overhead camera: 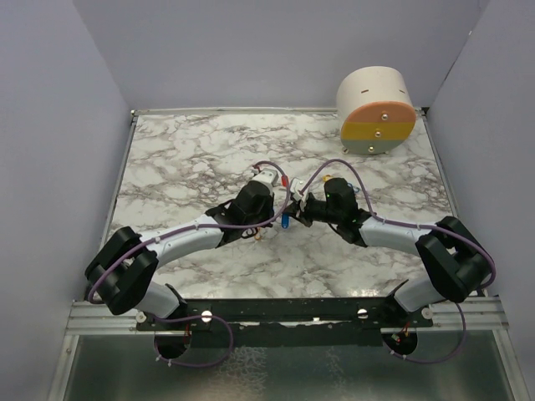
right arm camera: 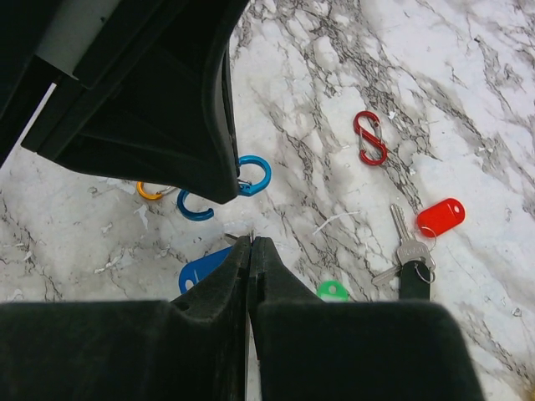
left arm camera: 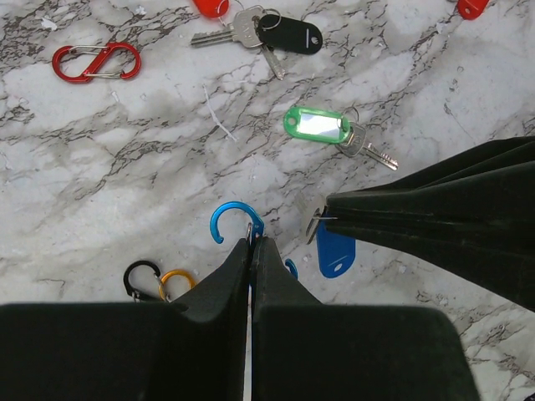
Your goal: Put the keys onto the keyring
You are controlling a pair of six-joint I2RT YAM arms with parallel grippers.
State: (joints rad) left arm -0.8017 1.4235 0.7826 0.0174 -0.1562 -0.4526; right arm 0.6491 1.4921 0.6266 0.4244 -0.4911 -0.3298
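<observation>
Near the middle of the marbled worktop (left arm camera: pixel 100 167) lies a red S-shaped clip (left arm camera: pixel 96 61), a little apart from the rest. Nearer the arms, a black loop (left arm camera: pixel 140 276) and an orange loop (left arm camera: pixel 176 282) lie touching each other, just beside the left gripper (left arm camera: pixel 252 245). Its jaws are pressed fully together, and the keyring (left arm camera: pixel 227 221) is here: its blue loop sticks out from the closed tips and appears pinched between them. Straight beyond, at the far edge of the left wrist view, lie the black-tagged keys (left arm camera: pixel 288 34). Just right of the left gripper hangs the blue-tagged key (left arm camera: pixel 336 251), its thin metal end apparently caught in the right gripper (right arm camera: pixel 251 242), whose jaws are likewise closed tight, the two grippers' tips near each other. Further right the green-tagged key (left arm camera: pixel 316 124) lies flat on the marble, apart from both arms. At the far right rear corner stands a beige drum (overhead camera: pixel 376 111) with an orange and yellow face.
</observation>
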